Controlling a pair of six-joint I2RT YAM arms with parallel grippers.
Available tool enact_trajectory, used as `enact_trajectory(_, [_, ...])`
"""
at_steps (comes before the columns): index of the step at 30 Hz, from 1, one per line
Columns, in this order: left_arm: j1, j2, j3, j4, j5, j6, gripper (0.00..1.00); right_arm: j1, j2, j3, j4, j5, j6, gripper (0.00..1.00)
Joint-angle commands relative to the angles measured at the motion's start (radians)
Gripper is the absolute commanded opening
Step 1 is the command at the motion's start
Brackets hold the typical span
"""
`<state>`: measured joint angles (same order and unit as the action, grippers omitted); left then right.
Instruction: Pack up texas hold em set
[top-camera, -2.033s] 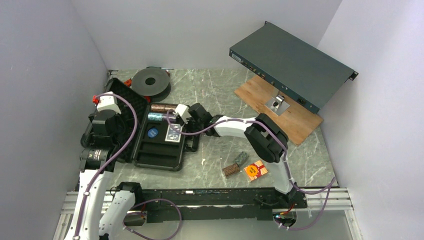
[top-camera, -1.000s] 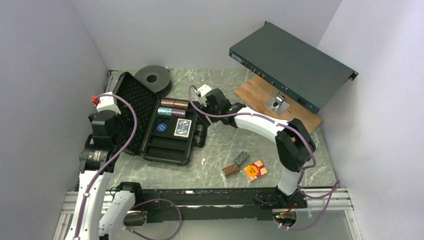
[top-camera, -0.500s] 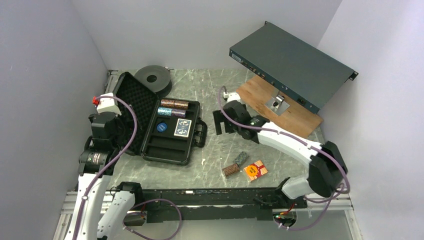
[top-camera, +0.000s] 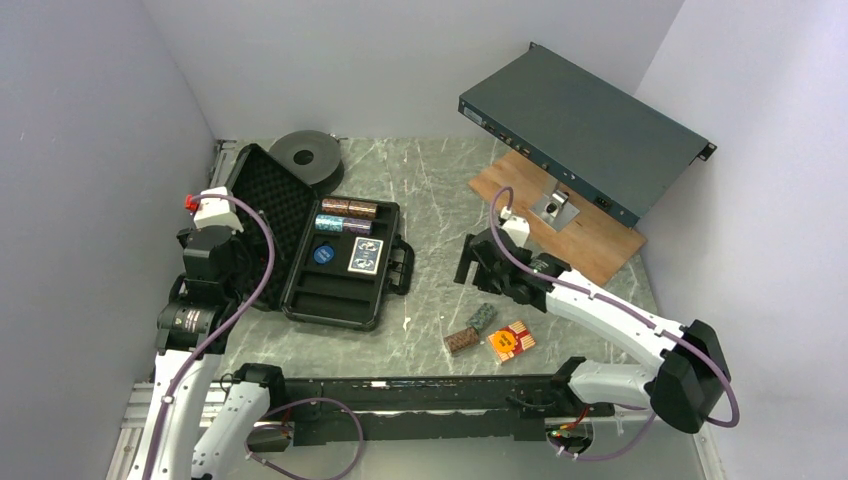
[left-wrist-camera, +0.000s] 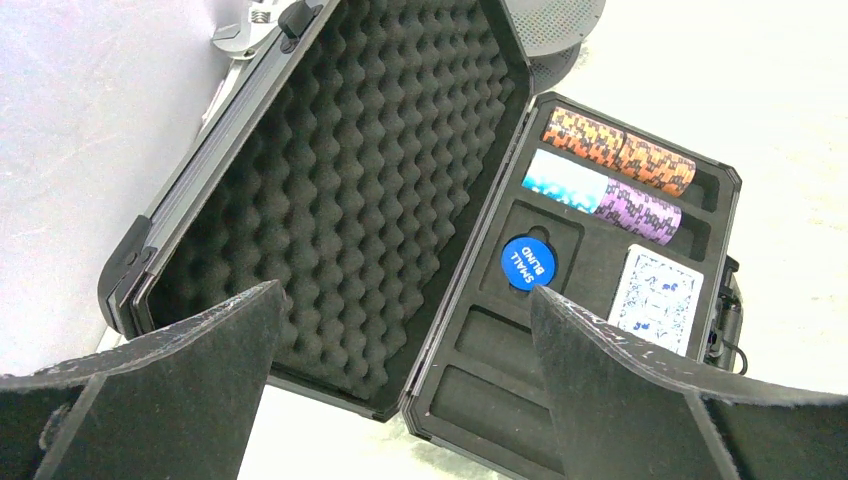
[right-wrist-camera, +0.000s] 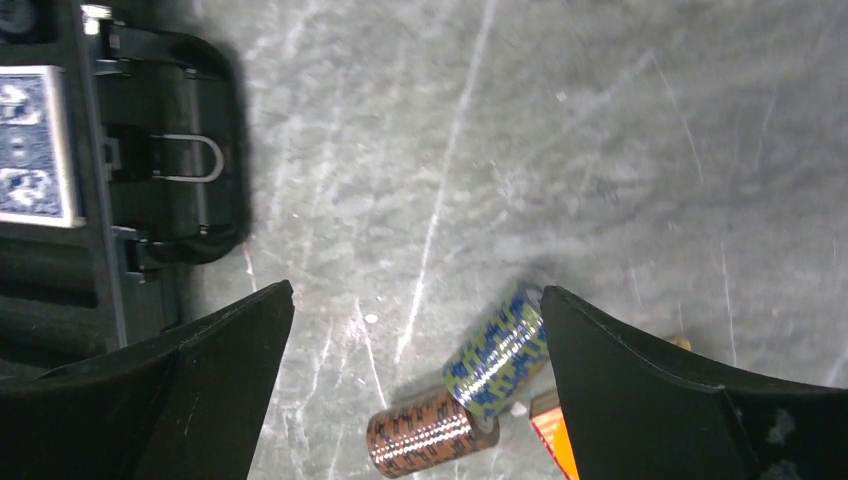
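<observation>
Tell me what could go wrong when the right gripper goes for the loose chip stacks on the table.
The green stack and brown stack lie on their sides, touching, with the orange deck close by: the open right gripper could nudge one rolling or catch the deck too. A stack squeezed off-centre might spill chips.

Left tool (left-wrist-camera: 400, 300) and right tool (right-wrist-camera: 415, 295) gape empty

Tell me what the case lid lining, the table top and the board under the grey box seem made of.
Lid lining: black egg-crate foam, matte, rows of soft bumps.
Table top: grey marble-look stone or laminate, white veins, slight sheen; can't tell which.
Board: bare tan wood, likely plywood, matte.
</observation>
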<state>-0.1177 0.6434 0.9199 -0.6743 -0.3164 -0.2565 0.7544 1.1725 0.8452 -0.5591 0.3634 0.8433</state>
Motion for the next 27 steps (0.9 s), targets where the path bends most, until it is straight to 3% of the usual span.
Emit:
enact_trajectory(1, [-0.005, -0.01, 0.014, 0.009, -0.026, 0.003, 0.99, -0.003, 0.004, -0.018, -0.149, 0.031, 0.192, 0.96])
enact_trajectory(11, [-0.017, -0.007, 0.016, 0.006, -0.044, 0.006, 0.99, -0.012, 0.072, -0.026, -0.235, -0.053, 0.338, 0.8])
enact_trajectory(22, [-0.035, -0.005, 0.019, -0.001, -0.067, 0.009, 0.99, -0.021, 0.178, -0.049, -0.181, -0.119, 0.319, 0.69])
enact_trajectory(27, [-0.042, -0.002, 0.02, -0.004, -0.072, 0.011, 0.99, -0.021, 0.193, -0.042, -0.159, -0.105, 0.295, 0.55])
